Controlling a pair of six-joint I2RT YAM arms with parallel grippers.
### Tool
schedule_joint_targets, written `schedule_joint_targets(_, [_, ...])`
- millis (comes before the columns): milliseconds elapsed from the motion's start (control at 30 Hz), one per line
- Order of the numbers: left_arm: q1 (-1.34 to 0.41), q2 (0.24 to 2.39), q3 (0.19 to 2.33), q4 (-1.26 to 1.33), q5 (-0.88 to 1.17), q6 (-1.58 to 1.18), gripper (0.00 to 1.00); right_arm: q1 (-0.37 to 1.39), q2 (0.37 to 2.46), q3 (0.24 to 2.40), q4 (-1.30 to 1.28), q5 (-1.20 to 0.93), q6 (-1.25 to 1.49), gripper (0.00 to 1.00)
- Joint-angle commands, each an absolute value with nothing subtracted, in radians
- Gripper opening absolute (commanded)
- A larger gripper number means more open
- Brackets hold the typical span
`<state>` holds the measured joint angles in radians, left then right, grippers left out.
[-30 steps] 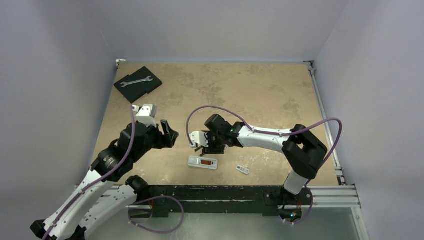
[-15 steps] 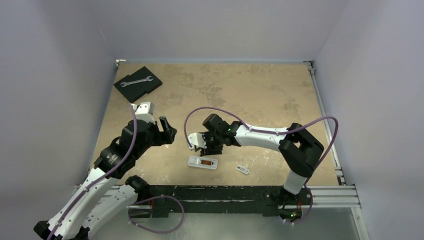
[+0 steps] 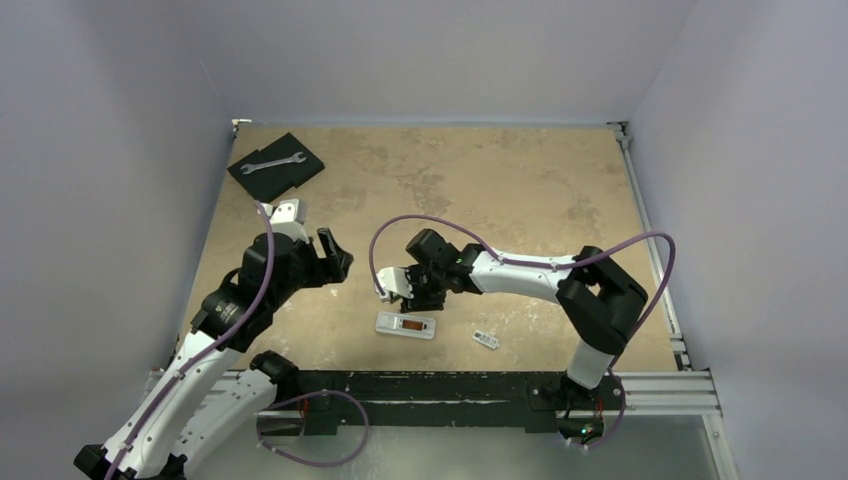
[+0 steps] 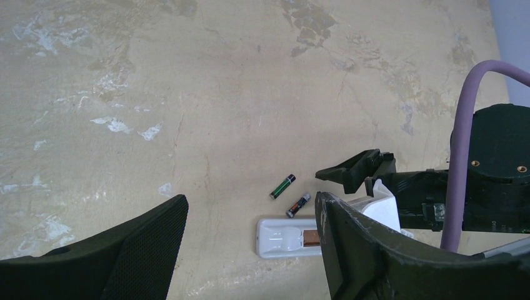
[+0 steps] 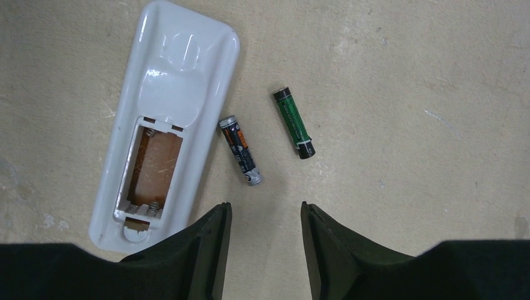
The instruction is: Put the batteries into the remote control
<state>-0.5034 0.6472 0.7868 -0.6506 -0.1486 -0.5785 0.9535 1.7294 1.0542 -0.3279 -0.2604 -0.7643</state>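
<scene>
My right tool (image 5: pixel 264 215): open to a moderate gap, nothing between the fingers. It hangs over the surface (image 3: pixel 500 190), right above the two batteries and close to the remote control.
My left tool (image 4: pixel 251 206): spread wide and empty. It is held off to the left, well apart from the remote, with its camera looking across at the work spot.
Remote control (image 5: pixel 165 122): flat on the surface near the front edge, back side up, with the battery bay uncovered. The bay shows an orange-brown lining and small springs at its ends, and there are no cells in it.
Orange-and-black battery (image 5: pixel 240 150): on its side just beside the remote's long edge, at a clear slant to it. Its upper end is so close that I cannot tell whether it touches.
Green battery (image 5: pixel 294 131): also on its side, a little farther from the remote — apart from the other cell and nearly parallel to it.
Top view: my right tool covers both cells, so only the wrist cameras show them.
Small white cover piece (image 3: pixel 486 340): lies to the right of the remote, separate from it.
Wrench (image 3: pixel 272 160): on a black pad (image 3: pixel 300 172) at the far left corner — well away from both tools.
</scene>
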Motion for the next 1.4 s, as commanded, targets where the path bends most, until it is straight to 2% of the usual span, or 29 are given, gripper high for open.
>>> schedule_joint_targets(0, [-0.495, 0.644, 0.777, -0.613, -0.141, -0.555, 0.74, 0.954, 1.738, 1.054, -0.298, -0.297, -0.749, 0.52])
schedule_joint_targets(733, [-0.494, 0.653, 0.776, -0.612, -0.143, -0.555, 0.74, 0.957, 1.783, 1.072, -0.285, -0.331, -0.735, 0.53])
schedule_joint_targets(1367, [-0.494, 0.655, 0.776, -0.613, -0.144, -0.557, 0.74, 0.988, 1.847, 1.114, -0.294, -0.367, -0.714, 0.48])
